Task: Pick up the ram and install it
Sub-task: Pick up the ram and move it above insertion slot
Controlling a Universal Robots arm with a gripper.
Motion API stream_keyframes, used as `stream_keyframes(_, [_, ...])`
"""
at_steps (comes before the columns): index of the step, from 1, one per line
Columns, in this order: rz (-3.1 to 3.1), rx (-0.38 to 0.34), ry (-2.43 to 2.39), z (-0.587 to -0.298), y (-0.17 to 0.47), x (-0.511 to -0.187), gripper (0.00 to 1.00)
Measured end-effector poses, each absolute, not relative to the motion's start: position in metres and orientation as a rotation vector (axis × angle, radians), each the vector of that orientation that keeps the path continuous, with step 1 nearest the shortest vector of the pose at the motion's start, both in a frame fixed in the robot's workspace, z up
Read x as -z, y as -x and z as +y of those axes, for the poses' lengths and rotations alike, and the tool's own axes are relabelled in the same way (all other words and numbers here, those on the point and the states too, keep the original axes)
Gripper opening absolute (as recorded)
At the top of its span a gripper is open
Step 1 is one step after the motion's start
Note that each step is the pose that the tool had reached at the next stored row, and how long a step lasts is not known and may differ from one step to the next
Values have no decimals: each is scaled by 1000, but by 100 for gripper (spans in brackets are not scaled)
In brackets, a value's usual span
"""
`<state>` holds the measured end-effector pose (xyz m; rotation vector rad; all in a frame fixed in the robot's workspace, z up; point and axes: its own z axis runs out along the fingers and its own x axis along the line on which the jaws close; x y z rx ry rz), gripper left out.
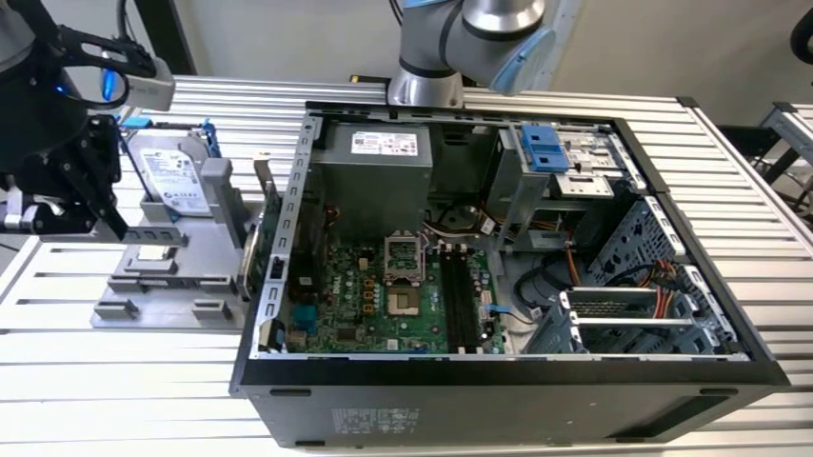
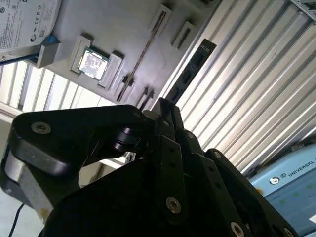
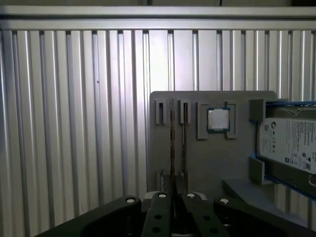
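Note:
The ram [image 2: 190, 74] is a dark, narrow stick with chips along it, and it sticks out from between my fingertips. My gripper [image 2: 165, 106] is shut on its middle. In the first wrist view the ram [image 3: 172, 143] shows edge-on as a thin dark line rising from the gripper [image 3: 173, 195] over the grey holder tray [image 3: 207, 163]. The exterior view has the gripper [image 1: 112, 224] at its far left, above that tray [image 1: 166, 276] and outside the open computer case [image 1: 273, 286]. The black memory slots [image 1: 464, 295] lie on the green motherboard inside the case.
On the tray sit a small square processor chip [image 3: 218, 120] and a silver hard drive [image 3: 291, 143] with blue brackets. The arm's base [image 1: 426, 86] stands behind the case. Cables and a drive cage [image 1: 635, 314] fill the case on the exterior view's right. A ribbed metal table [image 3: 74, 123] surrounds everything.

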<state>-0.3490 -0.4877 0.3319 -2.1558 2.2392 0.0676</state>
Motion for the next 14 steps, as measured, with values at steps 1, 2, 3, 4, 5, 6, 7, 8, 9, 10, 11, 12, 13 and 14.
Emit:
stream_keyframes(1, [2239, -68, 2156, -488, 349, -333, 0])
stream_keyframes(2, [2239, -68, 2156, -488, 349, -335, 0])
stream_keyframes(3, [2239, -68, 2156, -488, 349, -336, 0])
stream_keyframes(4, [2239, -68, 2156, -488, 349, -337, 0])
stream_keyframes(5, [2239, -68, 2156, -488, 349, -338, 0])
stream_keyframes(6, [2239, -68, 2156, -488, 349, -339, 0])
stream_keyframes(7, [2239, -68, 2156, -488, 349, -340, 0])
stream_keyframes(8, [2239, -68, 2156, -488, 349, -340, 0])
stream_keyframes(9, [2239, -68, 2155, -488, 349, -340, 0])
stream_keyframes(10, [2239, -68, 2156, -488, 349, -340, 0])
stream_keyframes(11, [2239, -68, 2156, -488, 349, -340, 0])
stream_keyframes(12, [2239, -68, 2156, -488, 349, -340, 0])
stream_keyframes(13, [2239, -68, 2156, -488, 349, -340, 0])
stream_keyframes(14, [2239, -68, 2156, -488, 349, -341, 0])
